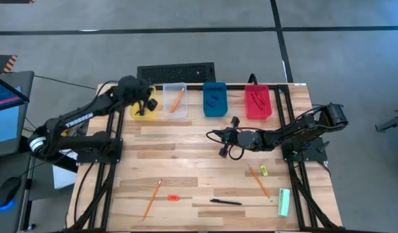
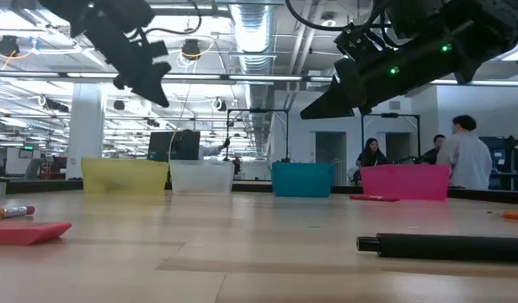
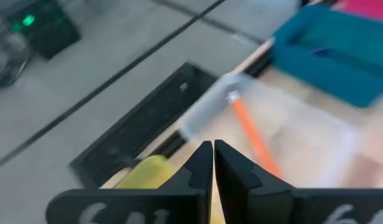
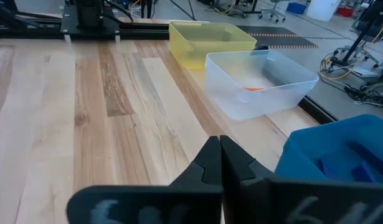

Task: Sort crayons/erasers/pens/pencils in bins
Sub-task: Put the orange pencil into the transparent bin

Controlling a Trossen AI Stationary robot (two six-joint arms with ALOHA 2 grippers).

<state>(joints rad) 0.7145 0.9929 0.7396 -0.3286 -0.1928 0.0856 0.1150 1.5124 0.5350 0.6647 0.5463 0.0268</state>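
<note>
Left gripper (image 1: 145,102) hangs over the yellow bin (image 1: 144,114) at the far edge, fingers pressed together, holding nothing; right gripper (image 1: 222,144) sits mid-surface, near side of the blue bin (image 1: 215,99), also pinched closed and empty. Clear bin (image 1: 175,101) has one orange pencil (image 1: 176,99) inside; red bin (image 1: 257,102) ends the row. Loose stuff is along the near edge: two more pencils (image 1: 152,197), a black pen (image 1: 226,202), a small red-orange eraser (image 1: 173,197), a yellow eraser (image 1: 264,170), a pale green bar (image 1: 284,202); lots of bare wood planks in the middle of the surface (image 1: 186,162).
</note>
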